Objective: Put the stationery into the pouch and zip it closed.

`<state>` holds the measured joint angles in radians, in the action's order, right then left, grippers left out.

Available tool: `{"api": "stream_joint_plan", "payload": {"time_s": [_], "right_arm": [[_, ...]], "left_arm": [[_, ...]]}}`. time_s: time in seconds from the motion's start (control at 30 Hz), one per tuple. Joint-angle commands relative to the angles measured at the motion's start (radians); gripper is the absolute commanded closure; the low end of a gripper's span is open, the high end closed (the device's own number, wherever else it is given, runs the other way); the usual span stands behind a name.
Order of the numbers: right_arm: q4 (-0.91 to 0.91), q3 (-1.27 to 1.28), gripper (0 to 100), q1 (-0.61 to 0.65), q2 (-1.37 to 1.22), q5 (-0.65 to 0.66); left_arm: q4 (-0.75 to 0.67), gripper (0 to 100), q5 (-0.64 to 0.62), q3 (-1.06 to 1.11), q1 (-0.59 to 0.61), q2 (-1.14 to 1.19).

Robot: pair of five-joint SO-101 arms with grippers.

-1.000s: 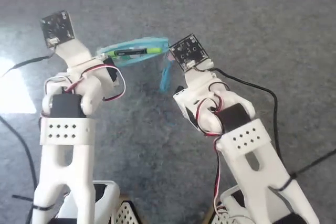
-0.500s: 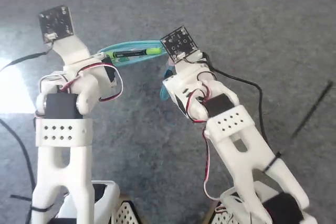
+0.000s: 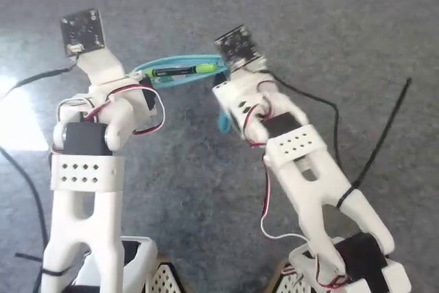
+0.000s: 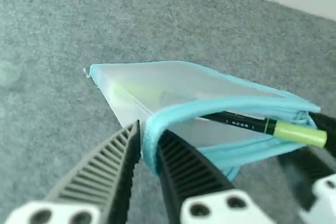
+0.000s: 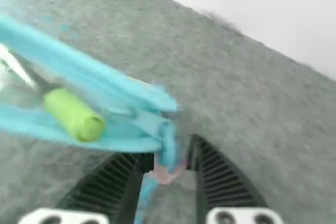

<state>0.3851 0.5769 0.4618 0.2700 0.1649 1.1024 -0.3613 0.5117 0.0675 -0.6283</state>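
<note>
Zipping step: pouch (image 3: 180,73) held at left end
Pen (image 3: 182,70) inside, mouth open, it sits toward the desk's (image 3: 343,46) 12 o'clock; left tool (image 4: 149,150) clenches its 9 o'clock end, right tool (image 5: 169,156) is closing around the zip pull (image 5: 168,148) at 3 o'clock. Next, likely: draw the pull toward 9 o'clock.

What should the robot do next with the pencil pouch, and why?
Probably slide the right hand, at the zip end, toward the left hand to start zipping. The see-through blue-edged pouch gapes open, pinched by the left hand, and the black pen with the green cap already lies in its mouth.
</note>
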Motion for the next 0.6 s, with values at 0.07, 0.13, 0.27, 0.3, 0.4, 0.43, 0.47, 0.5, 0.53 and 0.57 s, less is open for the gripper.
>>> {"api": "stream_joint_plan", "payload": {"time_s": [0.07, 0.13, 0.27, 0.3, 0.4, 0.43, 0.47, 0.5, 0.53, 0.57], "right_arm": [[0.128, -0.14, 99.0, -0.094, 0.028, 0.041], [0.18, -0.155, 99.0, -0.099, 0.068, 0.041], [0.268, -0.157, 99.0, -0.088, 0.211, 0.043], [0.289, -0.158, 99.0, -0.082, 0.259, 0.043], [0.357, -0.198, 99.0, -0.07, 0.41, 0.043], [0.38, -0.224, 99.0, -0.053, 0.453, 0.043], [0.409, -0.253, 99.0, -0.033, 0.492, 0.046], [0.441, -0.278, 99.0, -0.013, 0.527, 0.061], [0.473, -0.296, 99.0, 0.012, 0.553, 0.087], [0.506, -0.302, 99.0, 0.038, 0.575, 0.117]], "left_arm": [[-0.109, 99, 0.026, 0.084, -0.005, -0.011], [-0.149, 99, 0.029, 0.12, -0.006, -0.011], [-0.218, 99, 0.037, 0.2, -0.011, -0.006], [-0.233, 99, 0.037, 0.216, -0.011, -0.006], [-0.252, 99, 0.041, 0.194, -0.011, -0.012], [-0.244, 99, 0.041, 0.159, -0.011, -0.012], [-0.233, 99, 0.043, 0.116, -0.011, -0.012], [-0.226, 99, 0.043, 0.073, -0.008, -0.012], [-0.226, 99, 0.048, 0.039, -0.003, -0.012], [-0.224, 99, 0.064, 0.015, -0.003, -0.012]]}}
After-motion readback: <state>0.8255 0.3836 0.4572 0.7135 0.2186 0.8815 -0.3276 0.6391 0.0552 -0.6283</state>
